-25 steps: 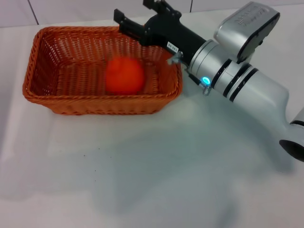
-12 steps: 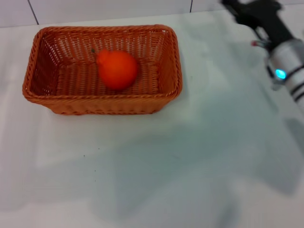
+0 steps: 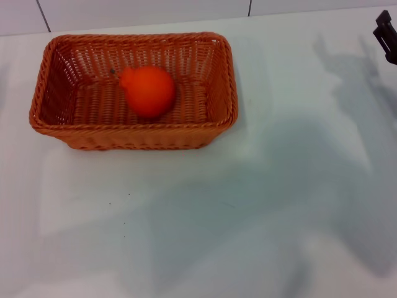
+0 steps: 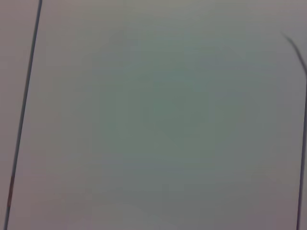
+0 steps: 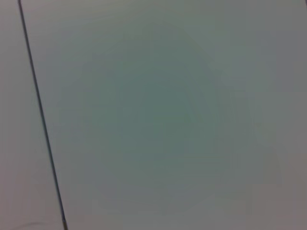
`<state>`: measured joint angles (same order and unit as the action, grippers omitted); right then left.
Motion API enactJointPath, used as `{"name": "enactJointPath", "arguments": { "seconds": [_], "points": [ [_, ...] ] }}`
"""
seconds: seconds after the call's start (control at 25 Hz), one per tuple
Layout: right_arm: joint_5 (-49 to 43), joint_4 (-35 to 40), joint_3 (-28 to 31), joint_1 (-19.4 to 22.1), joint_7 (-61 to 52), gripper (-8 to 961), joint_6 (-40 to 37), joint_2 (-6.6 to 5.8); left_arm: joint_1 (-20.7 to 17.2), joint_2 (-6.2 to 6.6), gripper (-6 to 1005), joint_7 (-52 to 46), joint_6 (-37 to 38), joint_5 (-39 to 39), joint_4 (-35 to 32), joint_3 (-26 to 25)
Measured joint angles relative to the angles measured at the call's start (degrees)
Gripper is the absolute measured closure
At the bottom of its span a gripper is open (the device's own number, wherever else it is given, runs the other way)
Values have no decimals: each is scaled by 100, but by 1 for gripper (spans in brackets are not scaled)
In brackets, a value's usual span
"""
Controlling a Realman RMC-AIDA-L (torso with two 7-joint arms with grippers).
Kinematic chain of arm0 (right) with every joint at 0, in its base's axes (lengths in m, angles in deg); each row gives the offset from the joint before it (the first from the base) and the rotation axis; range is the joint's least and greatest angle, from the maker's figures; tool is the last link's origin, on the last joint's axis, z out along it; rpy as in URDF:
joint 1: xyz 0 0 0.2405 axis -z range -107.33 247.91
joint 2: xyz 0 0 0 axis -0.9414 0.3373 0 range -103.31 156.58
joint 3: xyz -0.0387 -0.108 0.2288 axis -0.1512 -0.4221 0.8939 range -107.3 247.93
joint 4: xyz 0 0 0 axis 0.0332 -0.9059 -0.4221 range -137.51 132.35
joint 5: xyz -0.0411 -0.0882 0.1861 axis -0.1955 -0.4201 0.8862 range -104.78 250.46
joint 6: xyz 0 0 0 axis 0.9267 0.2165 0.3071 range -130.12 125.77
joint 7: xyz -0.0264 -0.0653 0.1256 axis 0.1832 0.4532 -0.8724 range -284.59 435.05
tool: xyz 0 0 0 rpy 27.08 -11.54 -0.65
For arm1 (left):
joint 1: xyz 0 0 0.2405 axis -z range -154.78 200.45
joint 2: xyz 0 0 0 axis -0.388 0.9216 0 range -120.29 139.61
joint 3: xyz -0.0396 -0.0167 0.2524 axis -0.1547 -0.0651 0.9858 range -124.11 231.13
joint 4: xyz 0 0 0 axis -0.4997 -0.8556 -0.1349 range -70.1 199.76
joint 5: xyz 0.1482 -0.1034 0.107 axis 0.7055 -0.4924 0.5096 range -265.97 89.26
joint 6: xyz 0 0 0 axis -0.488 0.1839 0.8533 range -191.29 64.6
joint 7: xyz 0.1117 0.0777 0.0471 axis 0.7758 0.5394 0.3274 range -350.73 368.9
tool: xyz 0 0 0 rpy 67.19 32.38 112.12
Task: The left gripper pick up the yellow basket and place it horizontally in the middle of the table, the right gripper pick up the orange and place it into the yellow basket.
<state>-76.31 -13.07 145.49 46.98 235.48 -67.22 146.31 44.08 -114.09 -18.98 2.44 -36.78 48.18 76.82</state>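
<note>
Head view shows me the yellow basket [image 3: 133,93], a large rectangular woven wicker one, more orange-brown than yellow, w/ braided rim and rounded corners, sitting flat on the plain white table [image 3: 248,223] toward the far left of what I see, long side running left-right. Inside it lies the orange [image 3: 147,90], a bright orange round fruit w/ a bumped top and short dark stem pointing to the far left; it rests on the basket floor roughly mid-basket, a bit nearer the far wall, not touching the side walls as far as I can judge. Right pincer [image 3: 387,34]: only a small black piece pokes in at the right edge of the frame, well apart from the basket, nothing in it that I can see; can't tell whether its fingers are apart or together. Left pincer isn't in the head cam at all. Left wrist cam and right wrist cam both give me just a pale blank surface w/ a thin dark line across it, no fingers visible in either.
</note>
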Motion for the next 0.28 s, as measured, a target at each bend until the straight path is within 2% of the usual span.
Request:
{"name": "enactJointPath", "arguments": {
  "seconds": [0.28],
  "points": [
    [-1,74,67,37,13,7,146,12,-9,-7,97,287,-189,7,133,6]
  ]
}}
